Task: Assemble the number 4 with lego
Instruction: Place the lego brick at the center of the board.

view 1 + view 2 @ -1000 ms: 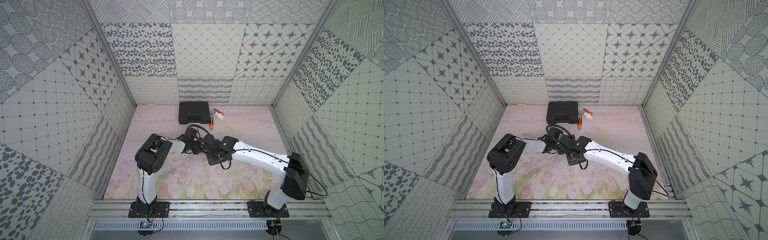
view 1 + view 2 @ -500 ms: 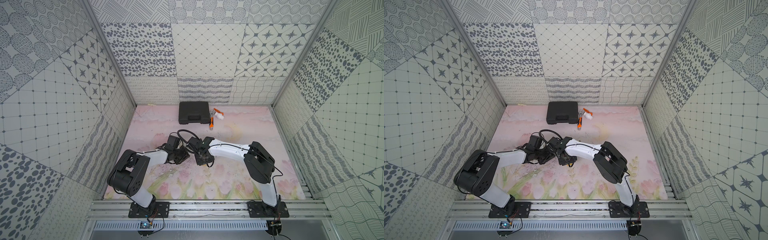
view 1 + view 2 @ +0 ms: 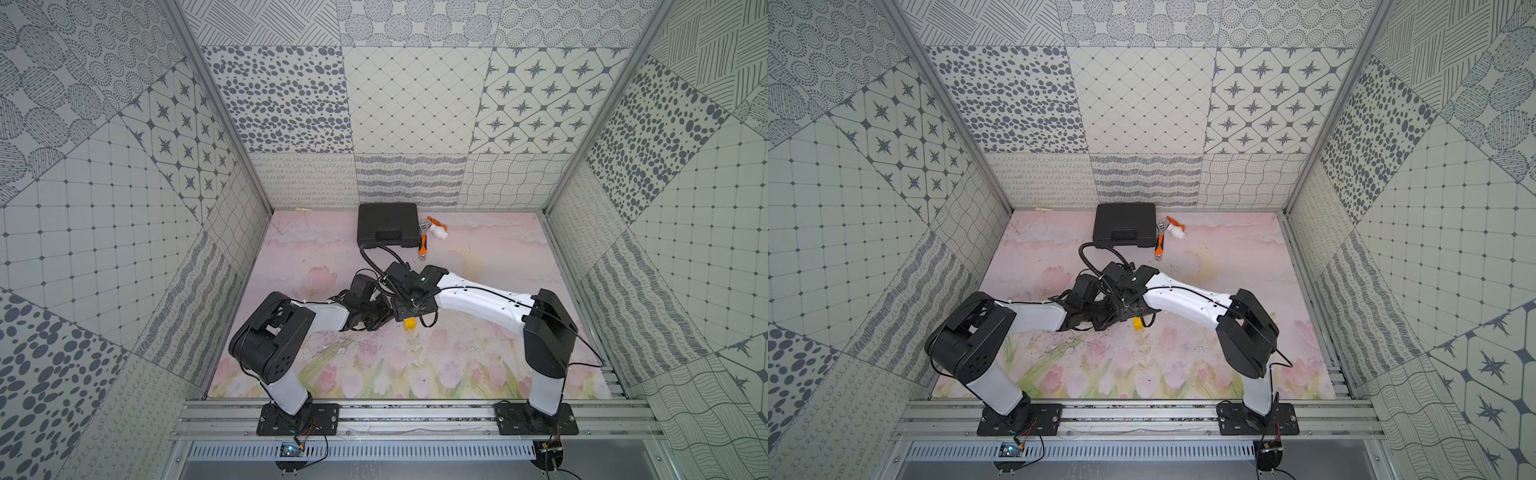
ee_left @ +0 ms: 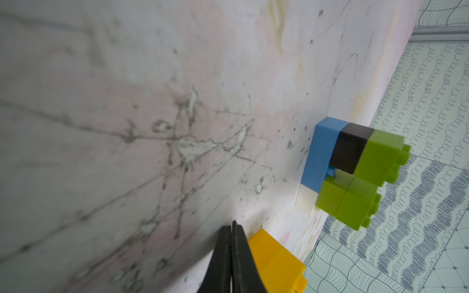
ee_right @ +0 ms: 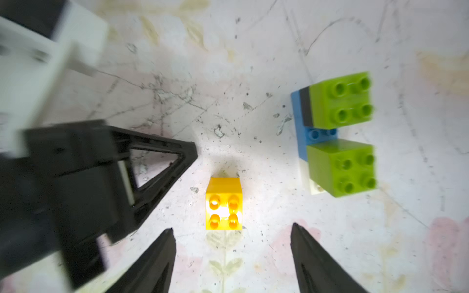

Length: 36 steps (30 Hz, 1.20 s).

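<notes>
Studded square yellow brick [image 5: 223,204] between parted right end effector [image 5: 232,250] tips.

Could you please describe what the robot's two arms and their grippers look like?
Both arms have white link shells with bulky black joint housings, black base plates on an aluminium rail, and thin black cables, one looping above the wrists. The left gripper has slim, tapered black fingers; in the right wrist view its finger frame is an open triangle. The right gripper has two pointed black fingers.
</notes>
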{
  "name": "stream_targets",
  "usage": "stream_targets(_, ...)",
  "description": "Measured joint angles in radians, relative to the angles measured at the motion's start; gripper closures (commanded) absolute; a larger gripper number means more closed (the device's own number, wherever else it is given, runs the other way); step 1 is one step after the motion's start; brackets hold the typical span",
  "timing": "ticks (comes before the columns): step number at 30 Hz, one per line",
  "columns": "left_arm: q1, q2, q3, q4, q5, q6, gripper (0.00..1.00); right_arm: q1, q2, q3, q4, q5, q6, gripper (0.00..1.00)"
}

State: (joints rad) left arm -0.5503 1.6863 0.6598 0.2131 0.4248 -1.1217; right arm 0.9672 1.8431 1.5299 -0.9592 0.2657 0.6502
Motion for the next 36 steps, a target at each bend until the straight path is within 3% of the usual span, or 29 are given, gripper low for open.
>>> stream_targets(4, -0.025, 0.021, 0.004, 0.035, 0.018, -0.021, 0.94, -0.081, -0.093, 0.004, -0.009, 0.012, -0.066, 0.19)
stream_targets(10, -0.049, 0.040, 0.000, 0.085, 0.030, -0.051, 0.94, -0.200, -0.037, -0.003, -0.002, -0.045, -0.219, 0.19)
stream_targets(18, -0.073, 0.048, 0.000, 0.103, 0.032, -0.074, 0.94, -0.191, 0.084, -0.007, -0.003, -0.080, -0.327, 0.22)
stream_targets(29, -0.084, 0.076, 0.024, 0.109, 0.062, -0.077, 0.95, -0.198, 0.063, -0.026, -0.002, -0.071, -0.346, 0.20)
stream_targets(36, -0.085, 0.026, -0.001, 0.056, 0.042, -0.090, 0.94, -0.210, 0.037, -0.029, -0.006, -0.060, -0.356, 0.20)
